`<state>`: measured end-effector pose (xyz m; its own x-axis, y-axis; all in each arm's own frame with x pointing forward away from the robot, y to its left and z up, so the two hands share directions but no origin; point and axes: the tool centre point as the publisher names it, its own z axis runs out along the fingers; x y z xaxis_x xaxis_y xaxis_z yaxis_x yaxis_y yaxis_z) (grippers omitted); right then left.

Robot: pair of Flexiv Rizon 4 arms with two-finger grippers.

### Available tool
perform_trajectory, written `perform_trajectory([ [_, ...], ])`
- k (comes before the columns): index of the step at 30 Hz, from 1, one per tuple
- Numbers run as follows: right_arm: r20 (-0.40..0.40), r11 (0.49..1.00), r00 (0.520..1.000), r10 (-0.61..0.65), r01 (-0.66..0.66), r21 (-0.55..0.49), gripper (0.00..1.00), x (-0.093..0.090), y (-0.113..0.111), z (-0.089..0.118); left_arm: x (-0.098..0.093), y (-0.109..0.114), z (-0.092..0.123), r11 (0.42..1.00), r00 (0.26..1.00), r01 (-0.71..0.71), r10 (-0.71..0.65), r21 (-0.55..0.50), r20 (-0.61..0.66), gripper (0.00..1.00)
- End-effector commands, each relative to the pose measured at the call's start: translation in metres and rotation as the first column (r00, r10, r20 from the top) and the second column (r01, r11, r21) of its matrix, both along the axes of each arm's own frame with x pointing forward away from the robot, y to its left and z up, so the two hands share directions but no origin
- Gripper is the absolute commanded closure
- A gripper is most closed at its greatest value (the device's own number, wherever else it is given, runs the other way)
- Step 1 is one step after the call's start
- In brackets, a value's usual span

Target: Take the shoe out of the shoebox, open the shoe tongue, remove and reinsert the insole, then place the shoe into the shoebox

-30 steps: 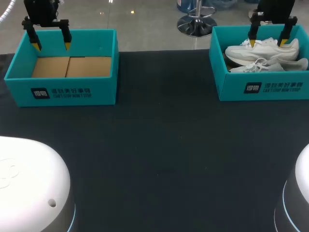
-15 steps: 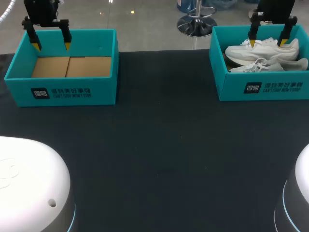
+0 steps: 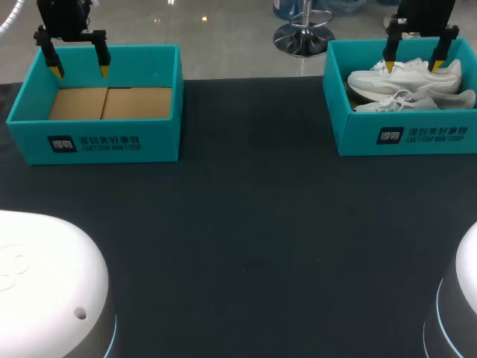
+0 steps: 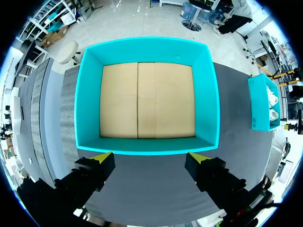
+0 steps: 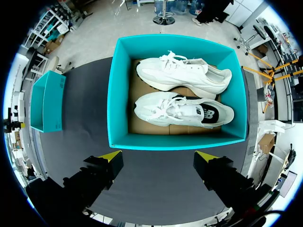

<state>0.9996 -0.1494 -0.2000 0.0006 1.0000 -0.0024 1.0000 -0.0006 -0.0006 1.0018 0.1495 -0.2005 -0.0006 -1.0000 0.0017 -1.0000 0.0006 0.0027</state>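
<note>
- Shoes first: two white lace-up trainers lie side by side in the teal cardboard shoebox (image 3: 402,138) at the right far corner of the dark cloth-covered table (image 3: 253,224). Toes point the same way, and the far one appears tipped partly onto its side.
- In the right wrist view, one trainer (image 5: 182,109), with a dark insole showing in its heel opening, lies closer to the gripper. The second trainer (image 5: 184,73) lies behind it against the far wall.
- The right gripper (image 3: 412,61) hangs above that box with its yellow-tipped fingers spread wide, touching nothing.
- The left gripper (image 3: 80,71) is likewise released, holding nothing. It hangs over an identical teal shoebox (image 3: 97,142), well apart, where only the brown cardboard floor shows.
- The step in hand looks like the very first one, lifting a shoe out.
- I would pick the nearer trainer, since the gap beside it gives a finger more room.
- Turn the wrist so the fingers straddle the shoe across its width, near the heel collar or midfoot. The upper looks firmer there than at the toe.
- Keep the tips clear of the loose laces and the box walls on the way down.
- Close gently, because the upper looks soft and will probably squash.
- Lift straight up until the sole clears the rim. The light box may drag or tip along with it.
</note>
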Motion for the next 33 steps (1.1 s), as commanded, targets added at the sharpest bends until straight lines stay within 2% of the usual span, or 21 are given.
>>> perform_trajectory([
  [1, 0.006, 1.0, 1.0, 0.012, -0.012, -0.01, 0.0, 0.002, -0.009, -0.003, 0.0, 0.0, 0.0, 1.0, 1.0, 0.0, 0.0, 0.001, 0.0, 0.0],
  [5, 0.02, 0.999, 1.0, 0.019, -0.018, -0.037, 0.0, 0.007, -0.048, -0.014, 0.0, 0.0, 0.0, 1.0, 1.0, 0.0, 0.0, 0.001, 0.0, 0.0],
  [9, 0.001, 0.997, 1.0, 0.006, -0.006, -0.074, 0.0, 0.011, -0.087, -0.023, 0.0, 0.0, 0.0, 1.0, 1.0, 0.0, 0.0, 0.001, 0.0, 0.0],
  [15, -0.035, 0.995, 0.999, 0.007, -0.01, -0.099, 0.0, 0.015, -0.125, -0.038, 0.0, 0.0, 0.0, 1.0, 1.0, 0.0, 0.0, 0.001, 0.0, 0.0],
  [19, -0.036, 0.995, 0.999, 0.017, -0.02, -0.098, 0.0, 0.022, -0.134, -0.044, 0.0, 0.0, 0.0, 1.0, 1.0, 0.0, 0.0, 0.001, 0.0, 0.0],
  [20, -0.015, 0.996, 0.999, 0.033, -0.035, -0.083, 0.0, 0.024, -0.133, -0.042, 0.0, 0.0, 0.0, 1.0, 1.0, 0.0, 0.0, 0.001, 0.0, 0.0],
  [33, -0.015, 0.996, 0.999, 0.033, -0.035, -0.083, 0.0, 0.024, -0.133, -0.042, 0.0, 0.0, 0.0, 1.0, 1.0, 0.0, 0.0, 0.001, 0.0, 0.0],
])
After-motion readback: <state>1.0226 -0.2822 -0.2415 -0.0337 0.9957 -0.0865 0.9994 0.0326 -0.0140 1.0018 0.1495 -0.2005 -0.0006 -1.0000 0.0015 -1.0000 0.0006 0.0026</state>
